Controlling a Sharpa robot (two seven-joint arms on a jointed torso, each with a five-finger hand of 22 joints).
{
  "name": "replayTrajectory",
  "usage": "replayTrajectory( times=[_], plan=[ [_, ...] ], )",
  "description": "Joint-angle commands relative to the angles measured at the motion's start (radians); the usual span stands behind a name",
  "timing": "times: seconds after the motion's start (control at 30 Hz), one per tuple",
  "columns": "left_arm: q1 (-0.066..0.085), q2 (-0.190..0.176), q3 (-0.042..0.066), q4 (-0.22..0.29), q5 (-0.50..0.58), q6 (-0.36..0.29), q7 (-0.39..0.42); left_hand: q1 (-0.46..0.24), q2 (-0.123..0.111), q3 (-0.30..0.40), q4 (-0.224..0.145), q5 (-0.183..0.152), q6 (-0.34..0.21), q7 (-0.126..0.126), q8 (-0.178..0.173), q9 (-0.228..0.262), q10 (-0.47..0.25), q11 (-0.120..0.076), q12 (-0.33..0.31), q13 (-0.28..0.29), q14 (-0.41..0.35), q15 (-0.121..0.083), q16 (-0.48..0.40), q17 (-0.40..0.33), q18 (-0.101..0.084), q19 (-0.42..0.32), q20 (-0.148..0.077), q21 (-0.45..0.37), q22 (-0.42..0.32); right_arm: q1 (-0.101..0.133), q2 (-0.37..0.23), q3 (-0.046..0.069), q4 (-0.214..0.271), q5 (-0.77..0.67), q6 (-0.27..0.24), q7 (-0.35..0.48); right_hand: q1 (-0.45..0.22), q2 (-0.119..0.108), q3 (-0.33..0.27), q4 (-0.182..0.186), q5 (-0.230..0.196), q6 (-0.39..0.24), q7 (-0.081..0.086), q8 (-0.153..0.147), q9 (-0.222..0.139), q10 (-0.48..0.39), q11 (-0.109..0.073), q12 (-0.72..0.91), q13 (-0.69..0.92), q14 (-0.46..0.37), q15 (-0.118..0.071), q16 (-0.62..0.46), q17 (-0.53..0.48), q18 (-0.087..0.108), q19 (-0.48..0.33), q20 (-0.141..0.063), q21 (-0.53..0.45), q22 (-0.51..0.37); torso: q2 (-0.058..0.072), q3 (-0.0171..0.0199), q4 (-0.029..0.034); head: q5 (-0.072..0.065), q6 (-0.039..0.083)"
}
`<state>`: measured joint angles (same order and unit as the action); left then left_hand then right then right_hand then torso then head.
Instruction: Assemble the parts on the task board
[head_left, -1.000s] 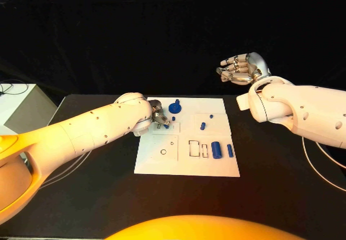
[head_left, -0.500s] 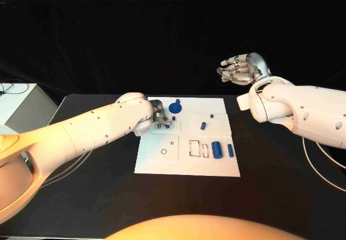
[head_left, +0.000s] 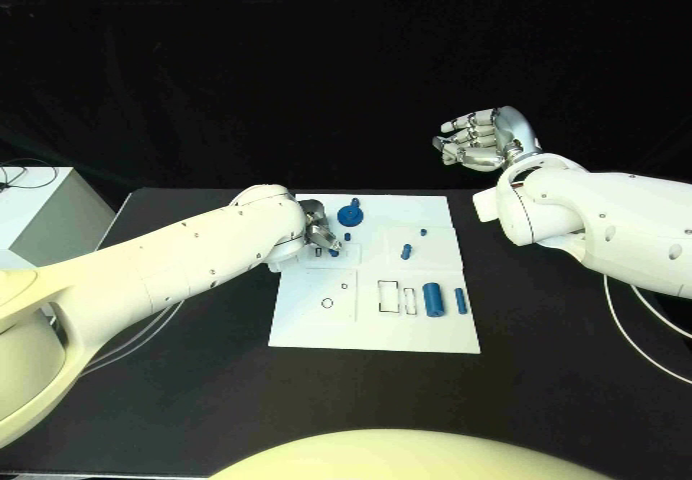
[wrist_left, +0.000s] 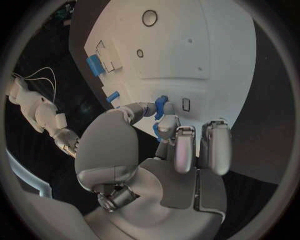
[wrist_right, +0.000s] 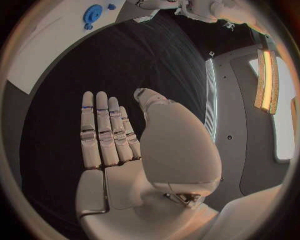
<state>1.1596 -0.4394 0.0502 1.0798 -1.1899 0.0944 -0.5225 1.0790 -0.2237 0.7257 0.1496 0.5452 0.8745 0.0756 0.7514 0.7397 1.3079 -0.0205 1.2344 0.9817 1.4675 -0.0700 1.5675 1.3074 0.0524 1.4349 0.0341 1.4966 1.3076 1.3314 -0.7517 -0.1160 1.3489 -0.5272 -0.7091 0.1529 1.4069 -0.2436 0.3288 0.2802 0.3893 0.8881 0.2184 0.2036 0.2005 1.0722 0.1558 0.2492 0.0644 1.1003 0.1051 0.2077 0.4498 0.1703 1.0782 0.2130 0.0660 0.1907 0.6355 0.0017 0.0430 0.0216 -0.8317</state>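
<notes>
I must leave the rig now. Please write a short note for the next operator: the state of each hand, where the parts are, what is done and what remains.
Left hand: over the far left of the task board, pinching a small blue part between thumb and a finger.
Right hand: raised over the table, off the board, fingers apart, holding nothing.
Parts: blue gear at the far edge; two small pieces mid-board; a thick cylinder and a thin pin near right.
Done: cannot tell which parts are seated.
Left: place the pinched part, then the others.

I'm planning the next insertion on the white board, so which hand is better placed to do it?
Left. The left hand is over the white task board, pinching a small blue part at its fingertips. The right hand is raised over the table, off the board, fingers apart and holding nothing.
</notes>
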Motion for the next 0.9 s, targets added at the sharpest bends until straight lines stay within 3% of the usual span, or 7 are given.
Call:
replayTrajectory(
  times=[0.03,0.7,0.9],
  plan=[
    [0.000,0.001,0.000,-0.001,-0.005,0.029,0.001,0.007,0.005,0.191,-0.198,0.007,0.025,-0.022,0.005,0.001,0.002,-0.002,-0.005,-0.002,0.103,-0.007,0.003,0.263,-0.005,0.004,0.001,0.003,0.054,-0.001,0.000,0.000,0.000,-0.012,0.008,0.013,-0.007,0.004,0.004,0.000,0.004,0.001,0.005,-0.007,-0.002,0.001,-0.001,-0.007,-0.001,0.005,-0.002,-0.008,-0.003,0.014,-0.008,0.001,-0.001,-0.003,0.000,-0.0007,0.0009,0.000,-0.003],
    [0.000,0.015,0.000,-0.012,-0.011,0.029,0.000,0.008,0.005,0.191,-0.199,0.007,0.025,-0.022,0.004,0.001,0.001,-0.002,-0.006,-0.004,0.103,-0.007,0.003,0.263,-0.005,0.005,0.001,0.003,0.054,-0.001,0.001,0.000,-0.001,-0.012,0.010,0.011,-0.007,0.004,0.005,0.000,0.004,0.001,0.006,-0.008,-0.002,0.001,-0.001,-0.008,-0.001,0.005,-0.001,-0.009,-0.004,0.014,-0.009,0.002,-0.001,-0.005,0.001,-0.0007,0.0001,0.001,-0.007],
    [0.000,0.029,-0.001,-0.028,-0.011,0.035,0.000,0.009,0.005,0.192,-0.200,0.006,0.025,-0.022,0.004,0.001,0.001,-0.002,-0.008,-0.006,0.103,-0.007,0.003,0.263,-0.005,0.005,0.000,0.003,0.054,-0.001,0.001,0.000,0.000,-0.012,0.011,0.011,-0.007,0.004,0.005,0.000,0.004,0.001,0.006,-0.008,-0.002,0.001,-0.001,-0.008,-0.001,0.005,-0.001,-0.009,-0.004,0.014,-0.009,0.002,-0.001,-0.005,0.001,0.0008,-0.0010,0.000,-0.008]
  ],
)
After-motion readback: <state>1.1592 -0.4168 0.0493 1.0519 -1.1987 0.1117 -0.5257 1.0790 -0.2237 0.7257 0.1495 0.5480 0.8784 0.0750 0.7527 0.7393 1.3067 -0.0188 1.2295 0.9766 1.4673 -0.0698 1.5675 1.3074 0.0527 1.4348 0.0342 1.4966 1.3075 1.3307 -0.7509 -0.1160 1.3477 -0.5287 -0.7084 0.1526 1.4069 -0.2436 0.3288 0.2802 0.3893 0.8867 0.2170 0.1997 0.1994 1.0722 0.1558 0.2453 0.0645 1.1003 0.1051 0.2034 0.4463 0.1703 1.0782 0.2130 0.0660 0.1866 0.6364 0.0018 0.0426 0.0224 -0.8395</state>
